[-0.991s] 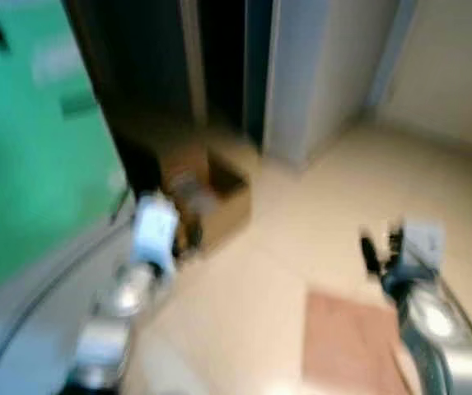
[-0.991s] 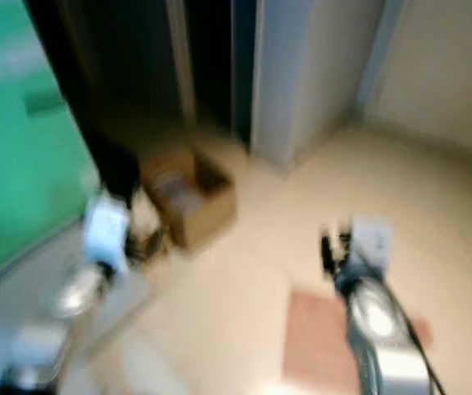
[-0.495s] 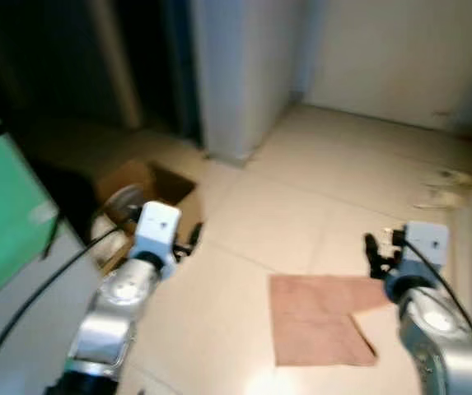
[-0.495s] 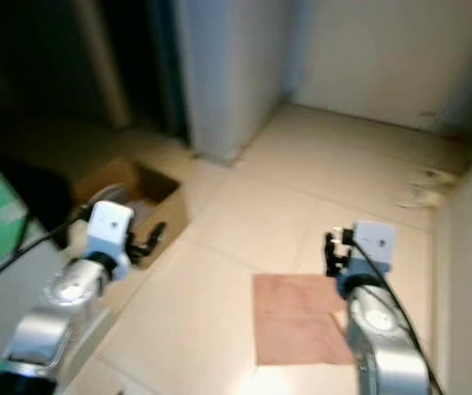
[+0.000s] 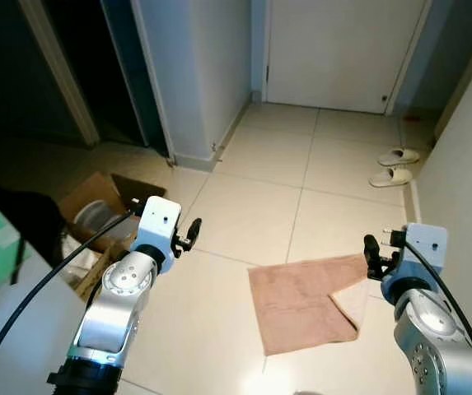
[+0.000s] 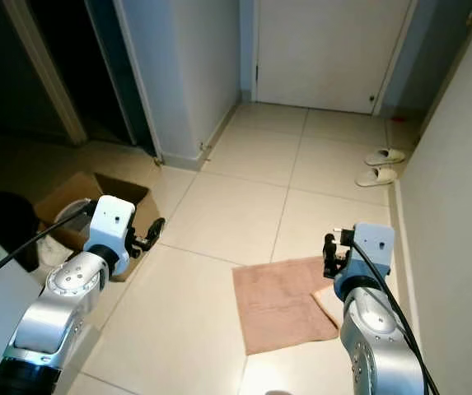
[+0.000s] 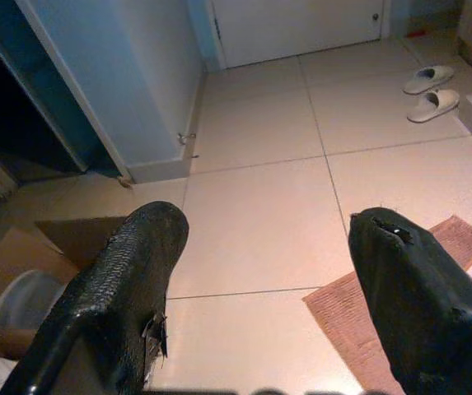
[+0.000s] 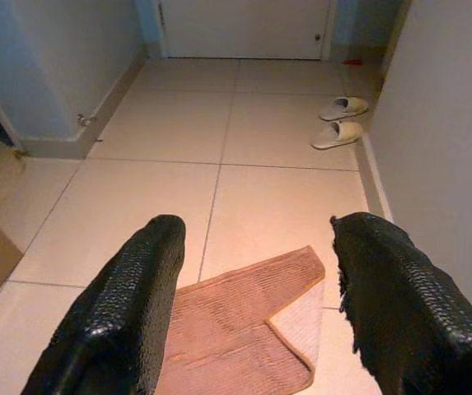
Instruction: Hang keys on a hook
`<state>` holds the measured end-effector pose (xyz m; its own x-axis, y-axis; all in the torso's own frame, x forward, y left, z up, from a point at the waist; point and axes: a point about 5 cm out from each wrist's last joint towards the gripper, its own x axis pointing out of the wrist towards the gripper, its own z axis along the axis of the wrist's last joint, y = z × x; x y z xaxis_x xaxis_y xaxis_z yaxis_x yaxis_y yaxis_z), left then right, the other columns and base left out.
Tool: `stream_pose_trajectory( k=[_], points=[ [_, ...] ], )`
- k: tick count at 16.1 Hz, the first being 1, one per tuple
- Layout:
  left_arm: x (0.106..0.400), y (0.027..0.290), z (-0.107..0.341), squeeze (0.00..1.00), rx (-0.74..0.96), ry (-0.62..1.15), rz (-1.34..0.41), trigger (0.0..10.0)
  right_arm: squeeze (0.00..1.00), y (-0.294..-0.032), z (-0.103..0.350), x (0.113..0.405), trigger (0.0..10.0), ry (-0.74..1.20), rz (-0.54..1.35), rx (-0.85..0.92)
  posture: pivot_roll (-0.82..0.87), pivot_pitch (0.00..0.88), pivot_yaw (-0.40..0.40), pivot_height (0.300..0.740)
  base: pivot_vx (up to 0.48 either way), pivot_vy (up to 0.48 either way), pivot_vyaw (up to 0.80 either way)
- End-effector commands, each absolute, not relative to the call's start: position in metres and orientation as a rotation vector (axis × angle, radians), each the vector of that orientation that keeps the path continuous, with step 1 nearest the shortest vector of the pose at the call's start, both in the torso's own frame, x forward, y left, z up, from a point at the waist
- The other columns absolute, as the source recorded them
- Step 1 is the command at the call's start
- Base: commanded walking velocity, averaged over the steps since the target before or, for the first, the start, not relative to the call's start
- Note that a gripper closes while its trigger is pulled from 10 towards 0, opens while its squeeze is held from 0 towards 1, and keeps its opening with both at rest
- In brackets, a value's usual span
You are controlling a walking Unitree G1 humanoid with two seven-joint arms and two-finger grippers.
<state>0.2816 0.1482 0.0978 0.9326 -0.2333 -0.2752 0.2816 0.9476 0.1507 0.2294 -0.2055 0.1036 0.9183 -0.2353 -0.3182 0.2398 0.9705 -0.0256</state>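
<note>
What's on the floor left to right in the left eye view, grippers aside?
Cardboard box → pink towel → pair of white slippers.

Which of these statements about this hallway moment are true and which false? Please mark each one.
1. Both grippers are open and hold nothing. True: the left gripper and right gripper have spread fingers with only floor between them.
2. A pair of slippers lies near the closed door. True.
3. The towel on the floor is green. False: it is pinkish brown.
4. The cardboard box stands on the robot's right. False: it stands on its left, beside the left arm.
5. Keys hang from the right gripper. False: it holds nothing.
</note>
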Motion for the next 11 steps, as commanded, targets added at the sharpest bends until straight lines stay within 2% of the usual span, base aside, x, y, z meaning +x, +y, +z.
stream_pose_trajectory(
  k=[1, 11],
  points=[
    [0.2836, 0.1438, 0.0972, 0.00, 0.183, 0.268, -0.289, 10.0, 0.00, -0.2152, 0.1055, 0.2262, 10.0, 0.324, -0.277, -0.007, -0.18, 0.000, 0.100, 0.740, 0.000, 0.000, 0.00],
    [0.2876, 0.1418, 0.0963, 0.00, 0.199, 0.270, -0.312, 10.0, 0.00, -0.2222, 0.1042, 0.2228, 10.0, 0.347, -0.298, -0.012, -0.20, 0.000, 0.111, 0.740, 0.000, 0.000, 0.00]
  ],
)
